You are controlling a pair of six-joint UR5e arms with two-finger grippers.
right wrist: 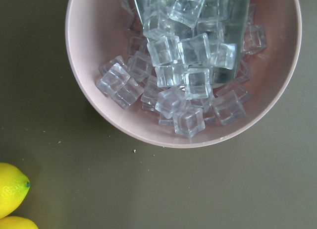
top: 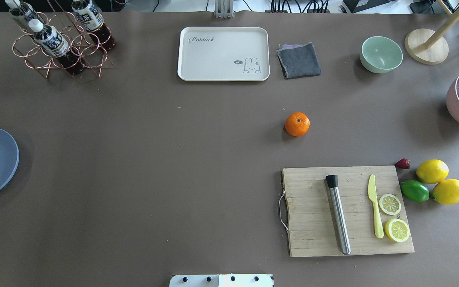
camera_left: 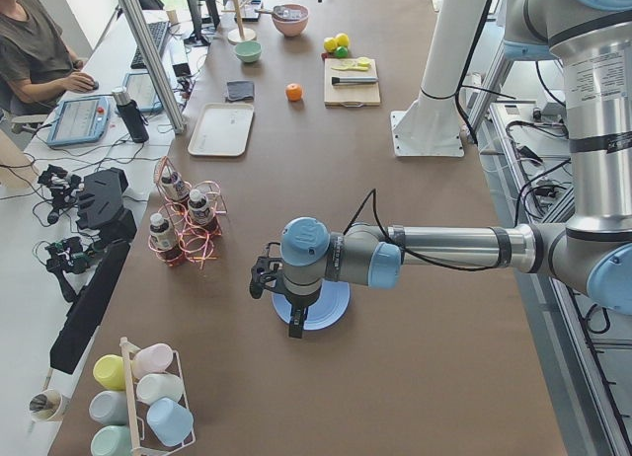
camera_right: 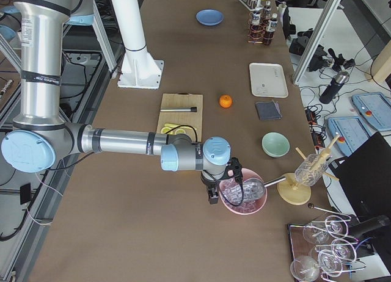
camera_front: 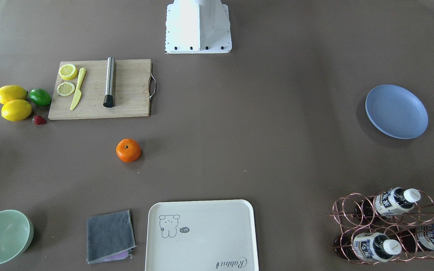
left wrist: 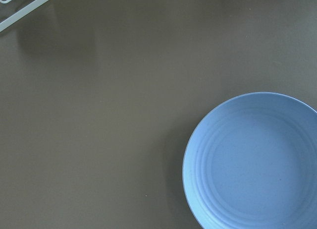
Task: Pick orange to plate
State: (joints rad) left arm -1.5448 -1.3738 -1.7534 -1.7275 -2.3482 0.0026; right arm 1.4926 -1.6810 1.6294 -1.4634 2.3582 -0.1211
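The orange point(camera_front: 128, 150) sits alone on the brown table, between the wooden cutting board point(camera_front: 102, 89) and the cream tray point(camera_front: 201, 235); it also shows in the overhead view point(top: 297, 124). The periwinkle-blue plate point(camera_front: 396, 111) lies bare at the table's other end and fills the lower right of the left wrist view point(left wrist: 252, 162). My left gripper point(camera_left: 293, 318) hangs over the plate point(camera_left: 331, 308); I cannot tell whether it is open or shut. My right gripper point(camera_right: 214, 193) hovers beside a pink bowl of ice cubes point(camera_right: 243, 193), far from the orange; its state cannot be told either.
Two lemons point(top: 440, 181), a lime point(top: 414, 191) and a strawberry point(top: 403, 163) lie beside the board, which carries lemon slices, a yellow knife and a metal muddler. A grey cloth point(top: 299, 60), a mint bowl point(top: 381, 54) and a copper bottle rack point(top: 58, 40) line the far edge.
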